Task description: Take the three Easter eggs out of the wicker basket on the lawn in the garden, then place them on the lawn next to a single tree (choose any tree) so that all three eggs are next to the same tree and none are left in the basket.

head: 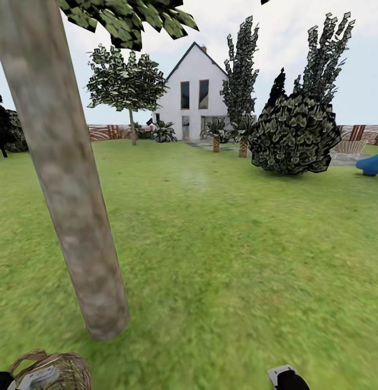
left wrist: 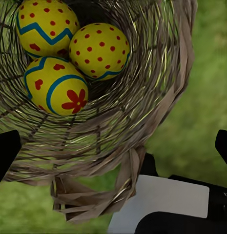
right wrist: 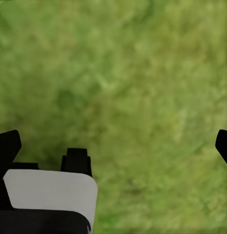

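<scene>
The wicker basket [left wrist: 142, 112] lies just under my left gripper [left wrist: 113, 148], whose fingertips stand wide apart at either side of it, open. Inside lie three yellow Easter eggs: one with a blue zigzag and red dots [left wrist: 45, 24], one dotted red [left wrist: 99, 50], and one with a red flower and blue bands [left wrist: 57, 85]. In the head view the basket [head: 66, 371] sits at the bottom left, close to the foot of a thick grey-brown tree trunk [head: 64, 179]. My right gripper [right wrist: 115, 146] hangs open over bare lawn [right wrist: 133, 78].
Wide green lawn [head: 237, 244] stretches ahead to a white house [head: 197, 95]. A dark round bush [head: 294, 132] and tall cypresses [head: 240, 70] stand at the back right, a smaller tree [head: 126, 81] and a wooden fence [head: 110, 131] at the back left, and a blue slide [head: 373, 162] at the right edge.
</scene>
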